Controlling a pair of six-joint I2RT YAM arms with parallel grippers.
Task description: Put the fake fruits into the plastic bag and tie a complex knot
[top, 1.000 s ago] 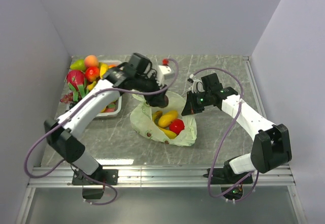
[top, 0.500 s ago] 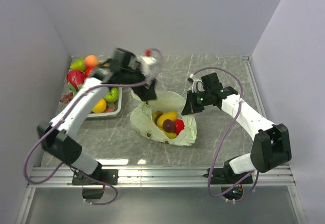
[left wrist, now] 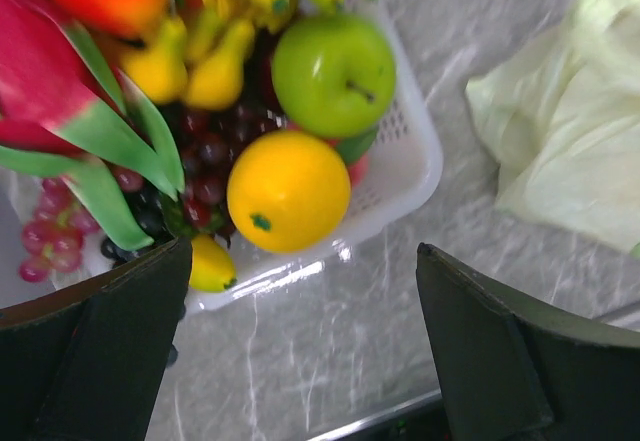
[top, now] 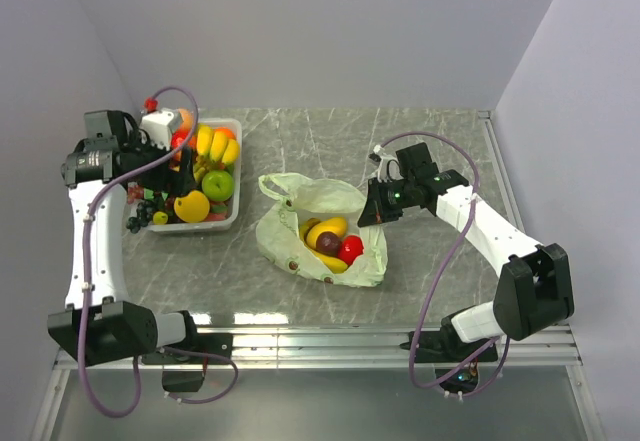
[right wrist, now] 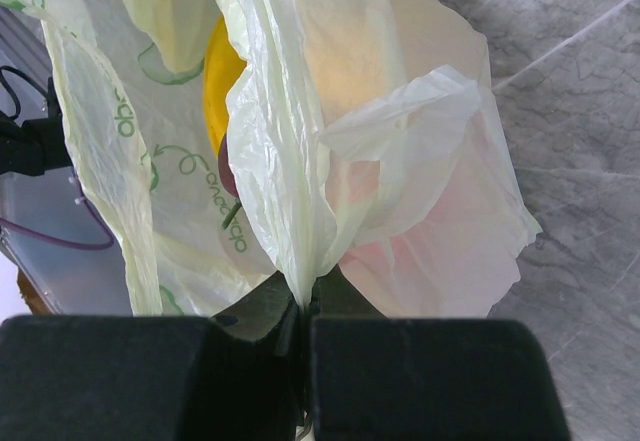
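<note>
1. Centre of top view: thin crinkly pale-green plastic bag (top: 330, 199), a few glossy plastic fruits (top: 335, 239) inside; rest in clear plastic tray (top: 238, 201), upper left.
2. Clamped on bag rim: right gripper (right wrist: 303, 306). Spread wide, empty, over tray: left gripper (left wrist: 300, 351).
3. Fruits prob. light, hard, slippery: pinch across middle. Bag soft, floppy: take by rim/handles.
4. Bag long axis approx. upper left to lower right; mouth up.

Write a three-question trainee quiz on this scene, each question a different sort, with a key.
1. True or false: the right gripper is shut on the bag.
2. Which gripper is open? A) left gripper B) right gripper
3. Fill in: the green apple lies in the ____.
Key: 1 true; 2 A; 3 tray.
</note>
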